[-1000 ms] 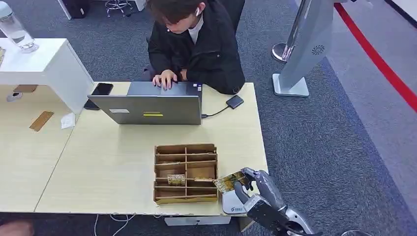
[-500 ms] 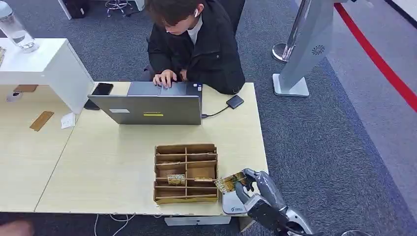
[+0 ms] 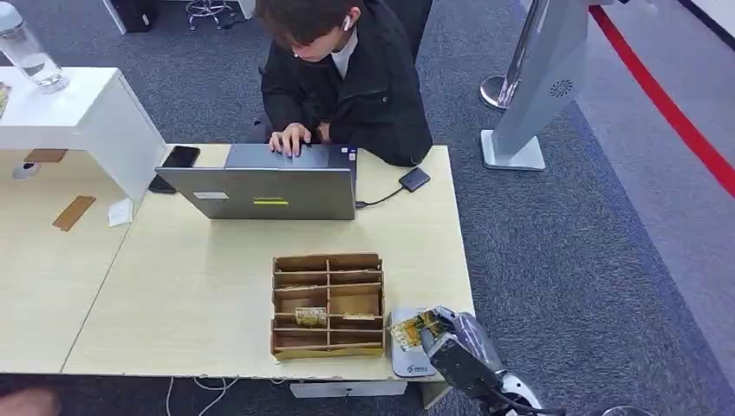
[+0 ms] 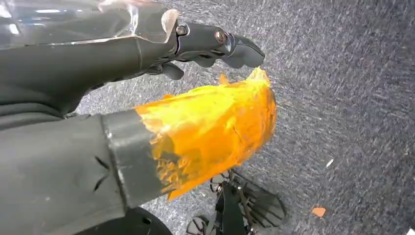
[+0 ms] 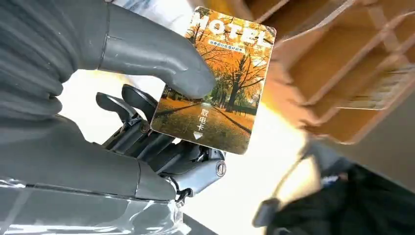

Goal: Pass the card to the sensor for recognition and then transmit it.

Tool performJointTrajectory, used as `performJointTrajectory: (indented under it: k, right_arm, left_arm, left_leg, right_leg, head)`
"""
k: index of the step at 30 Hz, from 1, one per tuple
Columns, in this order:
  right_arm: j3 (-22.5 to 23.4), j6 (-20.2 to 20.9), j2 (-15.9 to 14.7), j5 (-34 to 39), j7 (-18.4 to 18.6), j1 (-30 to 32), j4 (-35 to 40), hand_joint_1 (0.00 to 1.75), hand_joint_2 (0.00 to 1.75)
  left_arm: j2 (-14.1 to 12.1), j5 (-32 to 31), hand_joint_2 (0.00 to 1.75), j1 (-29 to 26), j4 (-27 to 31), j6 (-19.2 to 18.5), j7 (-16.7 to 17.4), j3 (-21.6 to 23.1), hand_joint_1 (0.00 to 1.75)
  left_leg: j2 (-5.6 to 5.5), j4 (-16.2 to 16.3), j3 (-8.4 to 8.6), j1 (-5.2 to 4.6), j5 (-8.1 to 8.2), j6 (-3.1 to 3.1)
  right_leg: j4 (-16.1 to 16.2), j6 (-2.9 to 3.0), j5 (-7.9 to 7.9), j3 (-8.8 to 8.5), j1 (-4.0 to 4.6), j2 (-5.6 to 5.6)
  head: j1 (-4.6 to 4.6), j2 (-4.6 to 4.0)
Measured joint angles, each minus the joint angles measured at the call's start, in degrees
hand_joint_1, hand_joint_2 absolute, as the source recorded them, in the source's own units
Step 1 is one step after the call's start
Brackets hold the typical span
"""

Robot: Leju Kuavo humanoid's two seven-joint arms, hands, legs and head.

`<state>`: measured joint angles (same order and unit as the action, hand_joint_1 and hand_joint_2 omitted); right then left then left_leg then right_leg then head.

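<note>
A: What is the surface, and what room is it?

B: A light wooden table [image 3: 199, 286] stands on grey carpet [image 3: 563, 260], with a red barrier belt above the floor at the far right. A second table of the same wood [image 3: 43, 260] joins it on the left, and a white shelf [image 3: 95, 113] carries one clear bottle [image 3: 30, 56].

A: How many things can you count?

B: One laptop [image 3: 269, 186], one person [image 3: 347, 78] typing on it, one black phone [image 3: 180, 157], one small black box on a cable [image 3: 414, 179], one cardboard organizer [image 3: 328, 305], one white sensor pad [image 3: 407, 342] just beside the organizer, one grey stand [image 3: 542, 78].

A: And the hands?

B: The right hand [image 3: 452, 336] pinches one hotel card [image 5: 215, 81] between thumb and fingers, just above the sensor pad at the table's near right corner. The left hand [image 4: 147, 98] hangs over the carpet; its thumb is wrapped in orange tape [image 4: 215, 127], fingers apart, holding nothing.
</note>
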<state>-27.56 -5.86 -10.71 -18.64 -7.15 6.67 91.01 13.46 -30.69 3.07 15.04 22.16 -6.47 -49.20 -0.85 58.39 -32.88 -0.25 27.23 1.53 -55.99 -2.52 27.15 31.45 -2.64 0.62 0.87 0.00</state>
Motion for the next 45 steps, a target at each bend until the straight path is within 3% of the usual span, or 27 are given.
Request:
performJointTrajectory:
  k: [25,32,45]
  right_arm:
    - [-3.1,-4.2,-1.4,-2.6,3.4,-1.9,-6.8,1.75,1.75]
    - [-4.4,-7.1,-1.5,-10.6,7.7,-2.9,-7.8,1.75,1.75]
    - [-6.2,-7.8,-1.5,-15.7,10.2,-4.3,-9.8,1.75,1.75]
  left_arm:
    - [0.0,-0.2,0.00,0.1,-0.5,0.3,-0.1,-0.9,0.00]
    - [0.0,-0.4,0.00,0.1,-0.5,0.2,0.1,-0.9,0.00]
    - [0.0,-0.8,0.00,0.1,-0.5,0.1,0.5,-0.9,0.00]
  left_leg:
    - [0.00,0.0,0.00,0.00,0.00,0.00]
    - [0.01,0.0,0.01,0.00,0.00,0.00]
    - [0.01,0.0,0.02,0.00,0.00,0.00]
  right_leg:
    - [0.0,0.00,0.00,0.00,0.00,-0.01]
    - [0.0,0.00,0.00,0.00,0.00,-0.01]
    - [0.0,0.00,0.00,-0.02,0.00,-0.01]
  head:
    - [-0.02,0.00]
    - [0.00,0.00]
    - [-0.02,0.00]
